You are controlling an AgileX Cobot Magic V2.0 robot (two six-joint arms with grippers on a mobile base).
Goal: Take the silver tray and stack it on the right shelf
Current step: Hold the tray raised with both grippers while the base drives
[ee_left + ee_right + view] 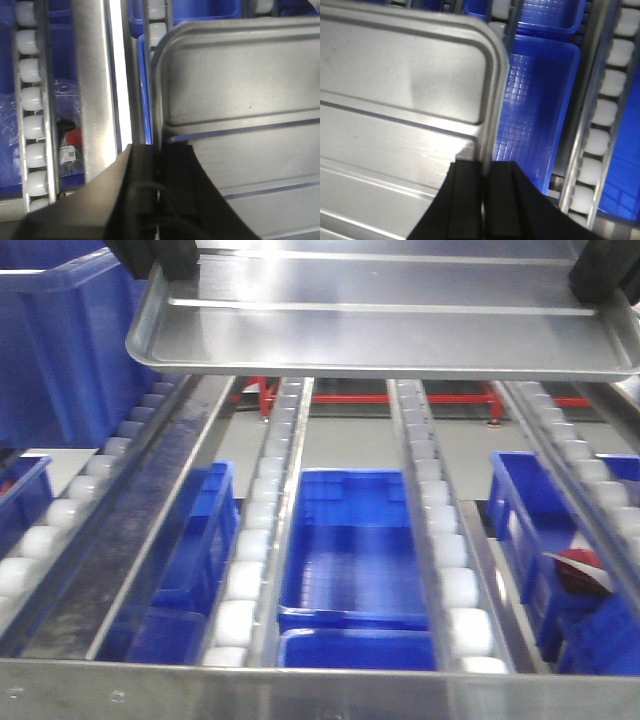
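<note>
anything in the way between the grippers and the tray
Nothing visible does. The left gripper and the right gripper are each shut directly on the tray at its rim, holding it up above the roller rails.

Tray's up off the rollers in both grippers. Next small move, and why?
Probably shift both arms together to the right, keeping the tray level. The left gripper and right gripper each clamp an opposite edge of the silver tray, which appears to hang clear above the roller rails.
</note>
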